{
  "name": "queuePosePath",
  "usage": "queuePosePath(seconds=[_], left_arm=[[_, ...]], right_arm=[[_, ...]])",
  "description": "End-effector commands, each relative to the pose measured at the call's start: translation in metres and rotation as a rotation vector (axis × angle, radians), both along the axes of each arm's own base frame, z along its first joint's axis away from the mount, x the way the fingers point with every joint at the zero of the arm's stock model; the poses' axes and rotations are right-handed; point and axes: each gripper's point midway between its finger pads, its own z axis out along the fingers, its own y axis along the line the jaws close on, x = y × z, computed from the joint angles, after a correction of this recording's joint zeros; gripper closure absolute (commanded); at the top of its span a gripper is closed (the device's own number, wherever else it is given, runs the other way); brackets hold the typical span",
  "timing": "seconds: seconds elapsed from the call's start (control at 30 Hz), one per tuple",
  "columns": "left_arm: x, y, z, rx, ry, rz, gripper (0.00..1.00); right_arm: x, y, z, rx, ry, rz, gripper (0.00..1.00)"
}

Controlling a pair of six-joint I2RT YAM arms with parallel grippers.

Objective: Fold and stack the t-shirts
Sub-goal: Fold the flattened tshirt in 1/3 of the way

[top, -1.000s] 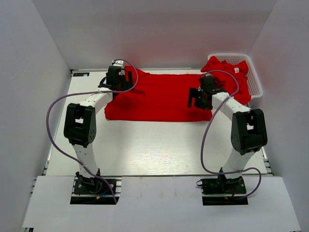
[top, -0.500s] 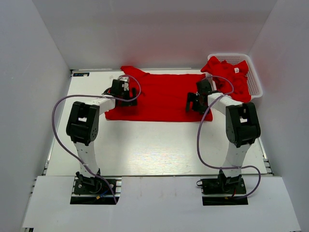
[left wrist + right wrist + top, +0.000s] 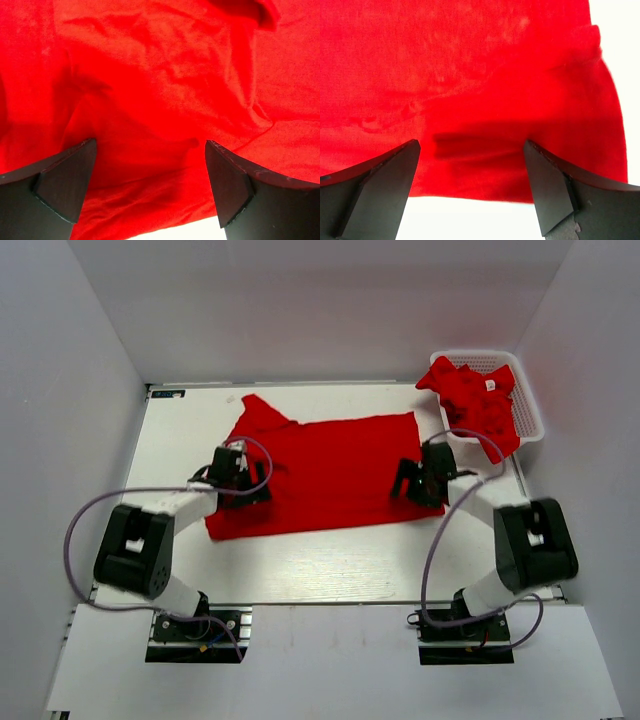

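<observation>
A bright red t-shirt (image 3: 325,470) lies spread across the middle of the white table, one sleeve pointing to the far left. My left gripper (image 3: 238,483) is open over the shirt's left part near its front edge; red cloth (image 3: 150,100) fills the left wrist view between the wide-apart fingers (image 3: 65,180). My right gripper (image 3: 418,482) is open over the shirt's right front corner; the shirt's hem (image 3: 485,170) shows in the right wrist view between the fingers (image 3: 550,185). More red t-shirts (image 3: 475,400) are heaped in the basket at the back right.
A white lattice basket (image 3: 530,412) stands at the table's far right corner, with a red shirt hanging over its near rim. Grey walls enclose the table (image 3: 320,560) on three sides. Purple cables loop beside both arms.
Both grippers have moved toward the near edge, and the shirt has come with them and now lies flatter, its left sleeve laid out at the back left.
</observation>
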Motion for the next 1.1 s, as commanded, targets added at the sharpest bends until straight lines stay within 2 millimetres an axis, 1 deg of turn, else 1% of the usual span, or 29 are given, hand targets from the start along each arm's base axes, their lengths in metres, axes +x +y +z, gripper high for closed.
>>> queuePosePath(seconds=[0.0, 0.03, 0.07, 0.1, 0.13, 0.17, 0.2, 0.23, 0.27, 0.3, 0.33, 0.37, 0.43, 0.47, 0.5, 0.53, 0.57, 0.6, 0.67, 0.7, 0.73, 0.83, 0.87, 0.93, 1.07], left_arm=[[-0.078, 0.024, -0.021, 0.043, 0.208, 0.081, 0.0], [-0.097, 0.026, -0.023, 0.043, 0.256, 0.097, 0.0], [-0.107, 0.022, -0.022, 0.003, 0.281, 0.122, 0.0], [-0.118, 0.024, -0.018, -0.011, 0.284, 0.146, 0.0], [-0.128, 0.023, -0.015, -0.028, 0.305, 0.149, 0.0], [-0.131, 0.021, -0.011, -0.043, 0.295, 0.142, 0.0], [-0.13, 0.021, -0.004, -0.053, 0.267, 0.14, 0.0], [-0.126, 0.02, 0.01, -0.074, 0.208, 0.136, 0.0], [-0.124, 0.025, 0.018, -0.057, 0.18, 0.152, 0.0], [-0.112, 0.025, 0.036, -0.061, 0.123, 0.159, 0.0], [-0.104, 0.029, 0.048, -0.046, 0.078, 0.179, 0.0], [-0.093, 0.028, 0.066, -0.058, 0.024, 0.183, 0.0], [-0.079, 0.025, 0.085, -0.069, -0.05, 0.162, 0.0], [-0.066, 0.022, 0.102, -0.082, -0.111, 0.15, 0.0], [-0.062, 0.022, 0.1, -0.059, -0.102, 0.13, 0.0], [-0.056, 0.019, 0.104, -0.062, -0.11, 0.113, 0.0], [-0.048, 0.014, 0.111, -0.072, -0.13, 0.096, 0.0], [-0.045, 0.01, 0.102, -0.069, -0.107, 0.06, 0.0], [-0.034, 0.002, 0.099, -0.086, -0.12, 0.032, 0.0], [-0.035, 0.001, 0.093, -0.081, -0.101, 0.019, 0.0], [-0.029, -0.001, 0.087, -0.076, -0.084, 0.019, 0.0], [-0.028, -0.01, 0.078, -0.095, -0.058, -0.03, 0.0], [-0.027, -0.015, 0.073, -0.104, -0.047, -0.048, 0.0], [-0.023, -0.024, 0.073, -0.136, -0.059, -0.085, 0.0], [-0.021, -0.038, 0.055, -0.168, -0.023, -0.128, 0.0]], right_arm=[[-0.09, -0.005, -0.027, 0.028, 0.223, -0.012, 0.1], [-0.098, 0.003, -0.025, 0.061, 0.228, 0.008, 0.1], [-0.111, 0.007, -0.022, 0.095, 0.223, 0.035, 0.1], [-0.125, 0.011, -0.026, 0.114, 0.245, 0.058, 0.1], [-0.125, 0.015, -0.015, 0.133, 0.199, 0.073, 0.1], [-0.132, 0.016, -0.015, 0.133, 0.209, 0.082, 0.1], [-0.133, 0.017, -0.012, 0.132, 0.196, 0.097, 0.1], [-0.129, 0.019, -0.002, 0.136, 0.15, 0.125, 0.1], [-0.126, 0.022, 0.005, 0.138, 0.125, 0.143, 0.1], [-0.123, 0.024, 0.01, 0.141, 0.103, 0.153, 0.1], [-0.114, 0.026, 0.023, 0.149, 0.048, 0.169, 0.1], [-0.109, 0.03, 0.032, 0.158, 0.016, 0.181, 0.1], [-0.097, 0.035, 0.048, 0.179, -0.056, 0.202, 0.1], [-0.093, 0.038, 0.055, 0.188, -0.083, 0.212, 0.1], [-0.09, 0.038, 0.057, 0.184, -0.096, 0.219, 0.1], [-0.084, 0.039, 0.066, 0.182, -0.119, 0.217, 0.1], [-0.081, 0.037, 0.065, 0.174, -0.12, 0.207, 0.1], [-0.078, 0.036, 0.065, 0.165, -0.124, 0.196, 0.1], [-0.078, 0.034, 0.064, 0.155, -0.118, 0.19, 0.1], [-0.074, 0.035, 0.067, 0.161, -0.134, 0.187, 0.1], [-0.071, 0.034, 0.067, 0.157, -0.143, 0.174, 0.1], [-0.066, 0.03, 0.065, 0.149, -0.133, 0.12, 0.1], [-0.065, 0.032, 0.065, 0.159, -0.137, 0.112, 0.1], [-0.062, 0.032, 0.063, 0.167, -0.137, 0.093, 0.1], [-0.057, 0.031, 0.055, 0.153, -0.11, 0.066, 0.1]])
